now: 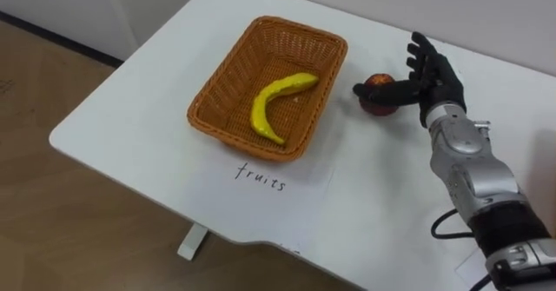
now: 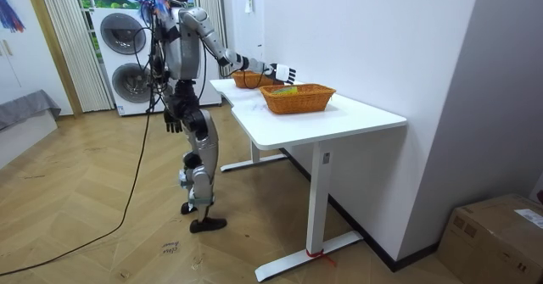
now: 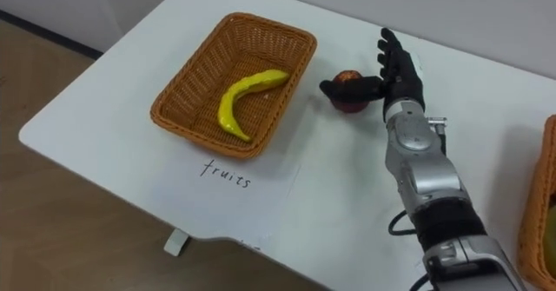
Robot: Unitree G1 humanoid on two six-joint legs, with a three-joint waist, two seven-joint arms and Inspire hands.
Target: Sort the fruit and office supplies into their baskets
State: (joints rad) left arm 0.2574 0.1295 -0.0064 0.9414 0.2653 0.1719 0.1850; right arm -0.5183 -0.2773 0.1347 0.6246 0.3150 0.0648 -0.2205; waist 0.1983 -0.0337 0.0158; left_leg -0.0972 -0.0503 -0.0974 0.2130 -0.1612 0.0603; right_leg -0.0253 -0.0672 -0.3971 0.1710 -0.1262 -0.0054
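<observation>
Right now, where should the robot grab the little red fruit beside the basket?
Probably around its round middle, coming down from its right. The red fruit sits close to the wall of the basket on its left, so that side is tight. The open right hand is right there, thumb reaching across it.

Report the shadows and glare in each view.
Left eye view: even light, no glare on the white table; the banana throws a soft shadow in the basket, and the right hand and red fruit a faint one. Room view: the table's underside lies in shade.
</observation>
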